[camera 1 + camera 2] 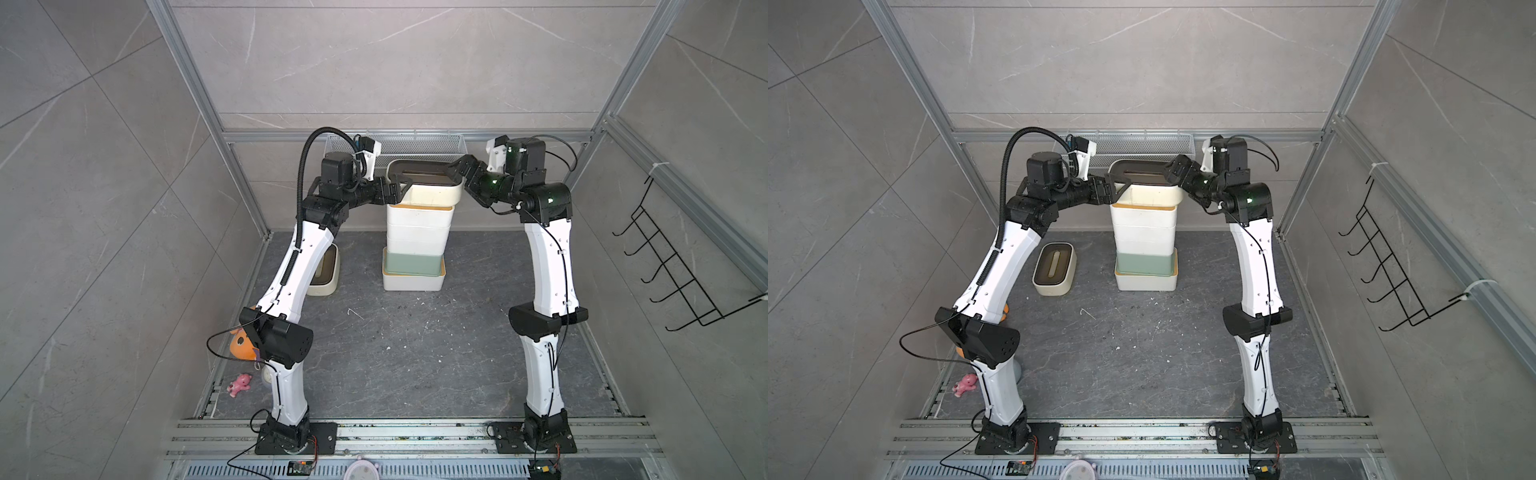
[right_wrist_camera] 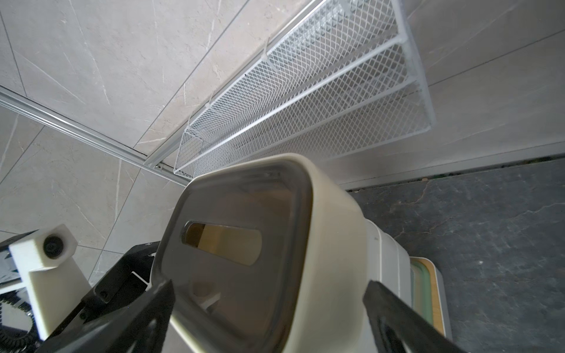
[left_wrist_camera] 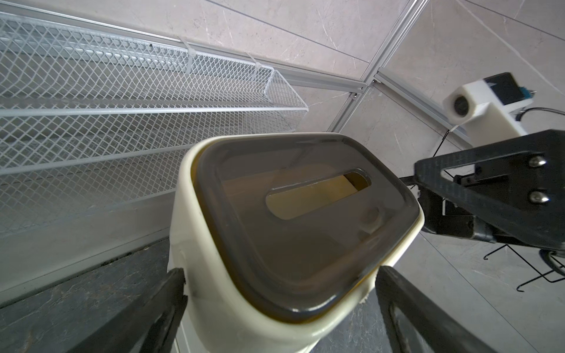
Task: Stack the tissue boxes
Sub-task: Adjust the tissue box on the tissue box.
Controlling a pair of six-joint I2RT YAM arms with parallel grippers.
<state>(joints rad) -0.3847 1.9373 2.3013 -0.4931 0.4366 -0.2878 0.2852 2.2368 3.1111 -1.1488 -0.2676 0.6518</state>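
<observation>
Cream box sits atop the stack, back centre. Jaws wide on left gripper and right gripper, straddling its short ends; firm contact unclear. Looks light, stiff, slick plastic: grip the end walls, not the lid.

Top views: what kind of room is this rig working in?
Probably a mock bathroom test cell: grey marble-look tile walls set in a bare aluminium frame, with a white wire mesh basket and a black wire hook rack hung on them.
</observation>
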